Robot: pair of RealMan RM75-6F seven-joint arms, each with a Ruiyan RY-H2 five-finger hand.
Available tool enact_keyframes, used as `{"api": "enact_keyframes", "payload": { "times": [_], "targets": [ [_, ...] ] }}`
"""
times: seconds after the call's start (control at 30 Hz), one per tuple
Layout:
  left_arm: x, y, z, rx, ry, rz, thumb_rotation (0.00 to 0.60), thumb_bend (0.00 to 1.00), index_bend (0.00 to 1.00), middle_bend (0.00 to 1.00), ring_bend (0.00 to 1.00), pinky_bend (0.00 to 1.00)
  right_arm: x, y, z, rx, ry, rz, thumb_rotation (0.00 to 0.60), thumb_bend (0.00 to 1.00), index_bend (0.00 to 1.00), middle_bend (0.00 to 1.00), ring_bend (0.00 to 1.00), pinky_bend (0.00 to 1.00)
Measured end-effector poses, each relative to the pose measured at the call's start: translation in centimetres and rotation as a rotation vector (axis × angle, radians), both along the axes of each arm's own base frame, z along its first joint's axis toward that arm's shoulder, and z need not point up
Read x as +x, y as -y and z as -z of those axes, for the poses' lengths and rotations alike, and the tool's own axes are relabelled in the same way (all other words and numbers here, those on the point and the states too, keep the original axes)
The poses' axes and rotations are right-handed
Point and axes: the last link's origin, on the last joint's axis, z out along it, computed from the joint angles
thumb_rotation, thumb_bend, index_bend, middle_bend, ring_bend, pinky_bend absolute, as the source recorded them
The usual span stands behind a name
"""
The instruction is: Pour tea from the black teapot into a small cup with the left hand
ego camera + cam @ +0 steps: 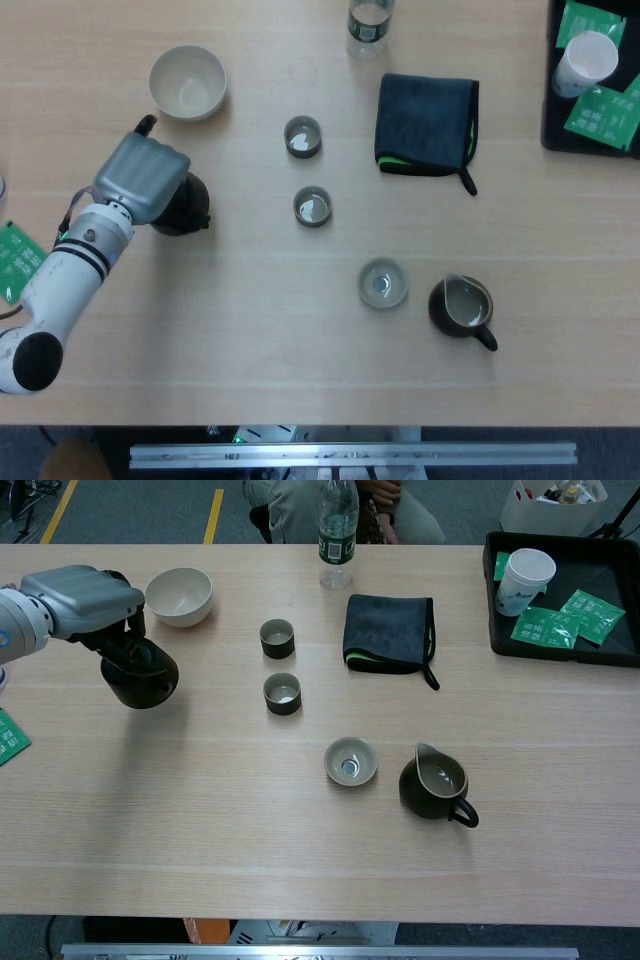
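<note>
The black teapot (184, 204) (142, 679) is held above the table at the left. My left hand (143, 174) (84, 592) holds it by its left side, and dark fingers (124, 640) reach down onto its top. How they grip it is hidden under the hand. Two small dark cups stand to the right, one nearer (312, 207) (282, 693) and one farther (302, 137) (277, 637). Both show a glint inside. The right hand appears in neither view.
A cream bowl (187, 83) sits just behind the teapot. A pale shallow cup (383, 282) and a dark pitcher (461, 306) stand at the centre right. A folded dark cloth (428, 123), a water bottle (369, 25) and a black tray (596, 648) lie further back.
</note>
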Motion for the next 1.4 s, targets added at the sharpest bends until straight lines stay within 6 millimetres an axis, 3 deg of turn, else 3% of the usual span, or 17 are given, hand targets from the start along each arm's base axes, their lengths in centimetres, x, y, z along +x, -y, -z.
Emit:
{"api": "enact_keyframes", "payload": {
  "times": [0.4,0.6,0.73,0.97,1.4],
  "targets": [
    [0.4,-0.6,-0.8,0.034,0.088,-0.003,0.295,0.22,0.89,1.00,0.80,0.10,0.0,-0.1,-0.2,-0.006,0.000,-0.002,0.600,0.00,0.17,0.16,0.04,0.03],
    [0.3,-1.0,-1.0,0.088,0.112,-0.005,0.407,0.22,0.90,1.00,0.81,0.10,0.0,-0.1,-0.2,-0.007,0.000,0.000,0.600,0.00,0.17,0.16,0.04,0.03],
    [0.3,-1.1,-1.1,0.122,0.133,-0.012,0.515,0.22,0.90,1.00,0.82,0.10,0.1,-0.1,-0.2,-0.008,-0.002,-0.002,0.600,0.00,0.17,0.16,0.04,0.03],
    [0.3,-1.3,-1.3,0.177,0.160,-0.013,0.576,0.22,0.90,1.00,0.82,0.10,0.1,-0.1,-0.2,-0.009,-0.003,-0.001,0.600,0.00,0.17,0.16,0.04,0.03],
    [1.1,-1.4,-1.3,0.229,0.199,0.008,0.584,0.22,0.90,1.00,0.82,0.10,0.1,0.0,-0.3,-0.008,-0.005,0.001,0.600,0.00,0.17,0.16,0.04,0.03]
  ]
}}
